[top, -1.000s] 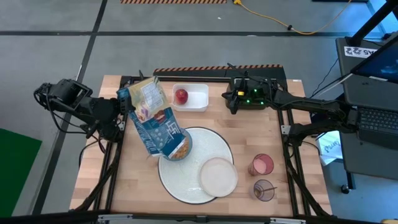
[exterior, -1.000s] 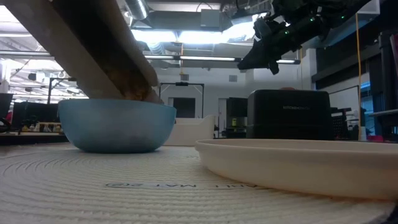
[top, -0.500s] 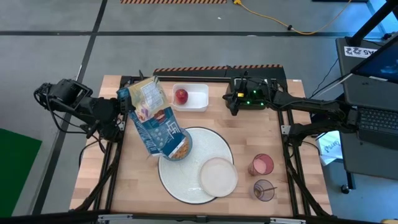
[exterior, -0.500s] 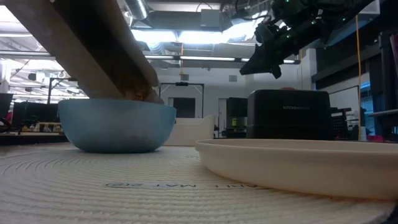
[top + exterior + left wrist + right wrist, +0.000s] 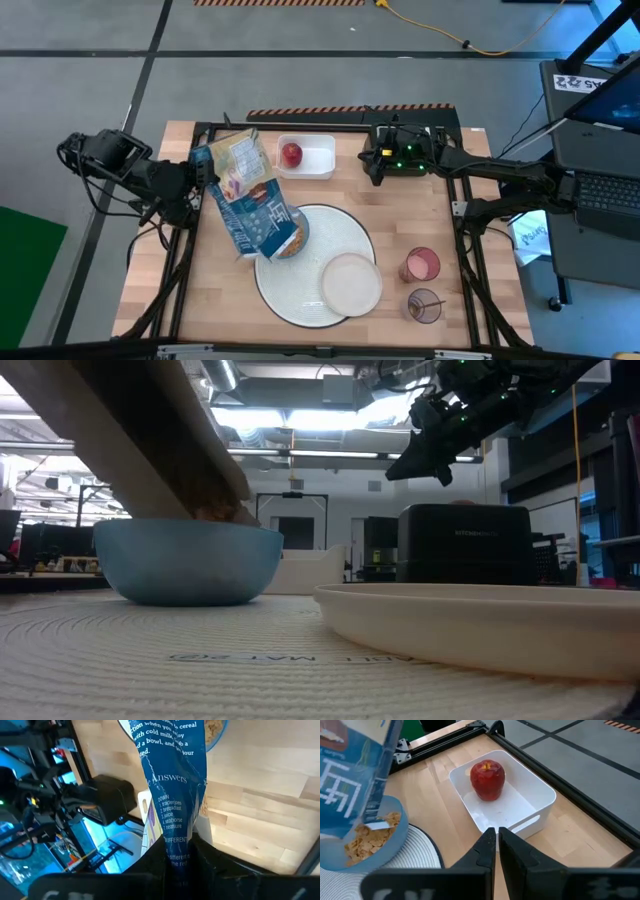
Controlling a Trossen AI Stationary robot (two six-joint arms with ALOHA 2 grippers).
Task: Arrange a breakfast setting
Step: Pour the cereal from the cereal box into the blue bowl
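My left gripper (image 5: pixel 203 177) is shut on a blue cereal box (image 5: pixel 250 198), tilted with its open end down over the blue bowl (image 5: pixel 185 560) on the round white mat (image 5: pixel 335 232). Tan cereal (image 5: pixel 367 832) lies in the bowl. The cream plate (image 5: pixel 351 283) rests on the mat's near right part. The pink tumbler (image 5: pixel 420 266) and the purple tumbler (image 5: pixel 424 305), with the thin spoon in it, stand to the mat's right. The red apple (image 5: pixel 488 779) lies in the white tub (image 5: pixel 530 795). My right gripper (image 5: pixel 496 837) is shut and empty above the table beside the tub. The bagel is out of view. My left gripper pinches the cereal box between its two fingers (image 5: pixel 202 862) across a narrow printed side (image 5: pixel 179 845), near the box's raised closed end. The fingers come steeply down from the table's left. The box is lifted clear and slants down toward the bowl, its open end just above the cereal.
The black toaster (image 5: pixel 408 155) stands at the far right, under my right arm. The white tub (image 5: pixel 306 156) sits at the far middle. Bare wood shows at the near left (image 5: pixel 215 290) and the far right corner.
My left gripper has shifted slightly and tipped the cereal box a little; its open end stays over the bowl. My right gripper has drifted a little above the toaster, still shut.
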